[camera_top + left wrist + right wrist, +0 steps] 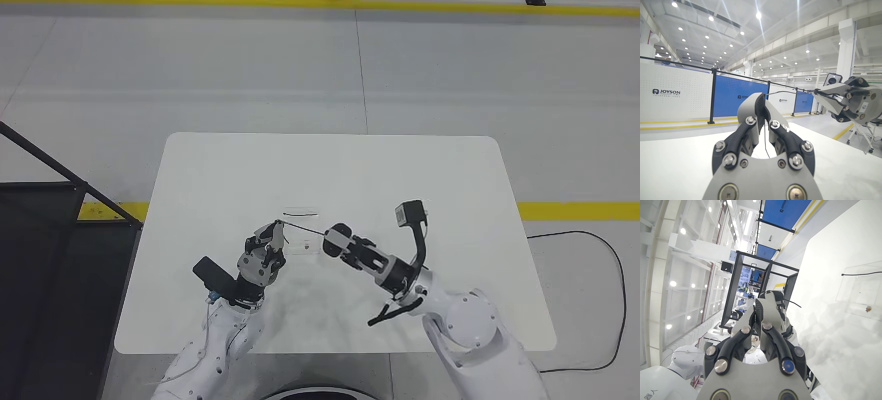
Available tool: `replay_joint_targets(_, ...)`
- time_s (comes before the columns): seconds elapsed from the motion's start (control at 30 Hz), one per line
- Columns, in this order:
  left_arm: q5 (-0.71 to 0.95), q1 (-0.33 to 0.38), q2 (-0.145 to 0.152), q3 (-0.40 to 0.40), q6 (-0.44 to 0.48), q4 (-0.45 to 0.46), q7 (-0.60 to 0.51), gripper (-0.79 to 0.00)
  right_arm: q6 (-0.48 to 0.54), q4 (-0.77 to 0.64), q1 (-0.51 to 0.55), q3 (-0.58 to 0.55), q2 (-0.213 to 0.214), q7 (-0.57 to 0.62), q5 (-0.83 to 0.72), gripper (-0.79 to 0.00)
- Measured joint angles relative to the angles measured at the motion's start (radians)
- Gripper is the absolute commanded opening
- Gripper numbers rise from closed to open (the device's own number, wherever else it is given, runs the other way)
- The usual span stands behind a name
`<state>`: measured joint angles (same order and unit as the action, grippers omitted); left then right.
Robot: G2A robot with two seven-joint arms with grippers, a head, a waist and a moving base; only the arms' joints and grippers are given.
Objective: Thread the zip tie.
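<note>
Your left gripper is clamped shut on the zip tie. The tie runs out from between the pads to the right gripper, which is also closed, seemingly on the far end. The right wrist view adds a second tie lying on a clear tray.

Closed gripper, zip tie behind

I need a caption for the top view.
The left gripper and right gripper hold one black zip tie between them above the white table.
</note>
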<state>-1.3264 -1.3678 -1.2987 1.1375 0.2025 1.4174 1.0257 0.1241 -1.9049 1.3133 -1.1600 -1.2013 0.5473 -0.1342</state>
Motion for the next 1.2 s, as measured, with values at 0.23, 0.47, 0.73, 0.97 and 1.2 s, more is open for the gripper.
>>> replay_joint_targets(0.23,0.0,0.0,0.0,0.0,0.0,0.0,0.0,-0.785,0.01,-0.005,0.01,-0.004,0.001,0.001,0.002,-0.785)
replay_joint_targets(0.47,0.009,-0.002,0.0,0.0,0.009,0.01,-0.018,-0.785,0.025,-0.01,0.019,-0.009,0.002,0.008,-0.002,-0.785)
replay_joint_targets(0.73,0.033,-0.008,0.006,0.021,0.119,0.034,-0.059,-0.785,0.065,-0.024,0.051,-0.016,0.005,0.012,0.007,-0.785)
replay_joint_targets(0.97,0.029,-0.008,0.007,0.024,0.171,0.029,-0.043,-0.785,0.1,-0.035,0.079,-0.021,0.007,-0.003,0.02,-0.785)
replay_joint_targets(1.2,0.021,-0.007,0.006,0.022,0.179,0.028,-0.032,-0.785,0.1,-0.037,0.084,-0.023,0.007,-0.006,0.018,-0.785)
